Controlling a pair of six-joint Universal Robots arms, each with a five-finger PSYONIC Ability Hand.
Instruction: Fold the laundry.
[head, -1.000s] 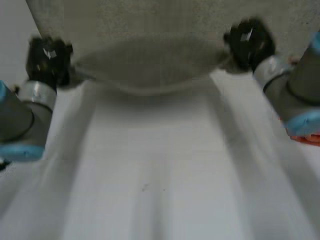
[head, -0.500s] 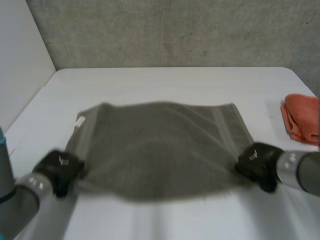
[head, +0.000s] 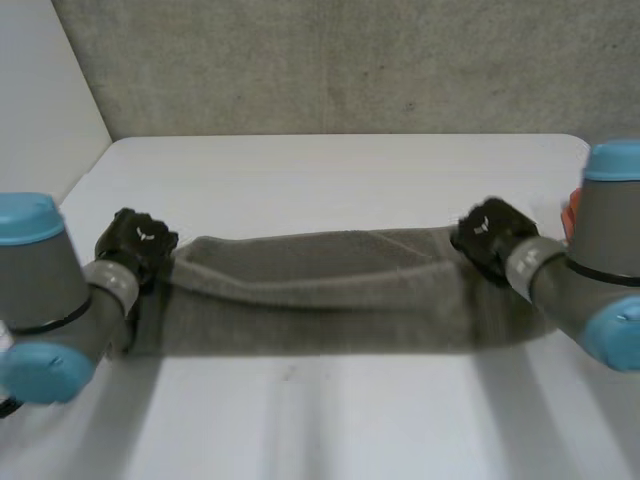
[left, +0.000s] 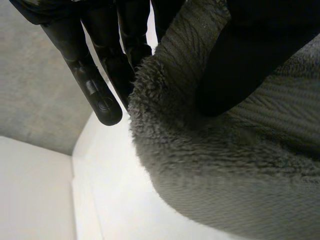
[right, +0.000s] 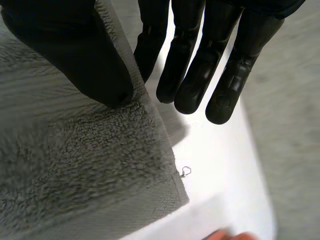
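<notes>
A grey towel (head: 320, 270) hangs stretched in a narrow band between my two hands, low over the white table (head: 330, 170), with its shadow beneath it. My left hand (head: 140, 243) holds the towel's left end. In the left wrist view the thumb (left: 250, 55) presses the fluffy towel (left: 225, 165) against the fingers (left: 100, 95) behind it. My right hand (head: 490, 235) holds the right end. In the right wrist view its thumb (right: 75, 55) pinches the towel (right: 75, 165) at a corner, with the fingers (right: 200, 60) behind the cloth.
An orange cloth (head: 568, 212) lies at the table's right edge, mostly hidden behind my right arm; a sliver of orange cloth (right: 227, 235) lies beyond the towel's corner. A grey wall stands behind the table and a white panel at its left.
The towel was held up high, then swung down spread near the front. Both hands have since carried its corners away from the camera, and it now shows as a narrow band.
</notes>
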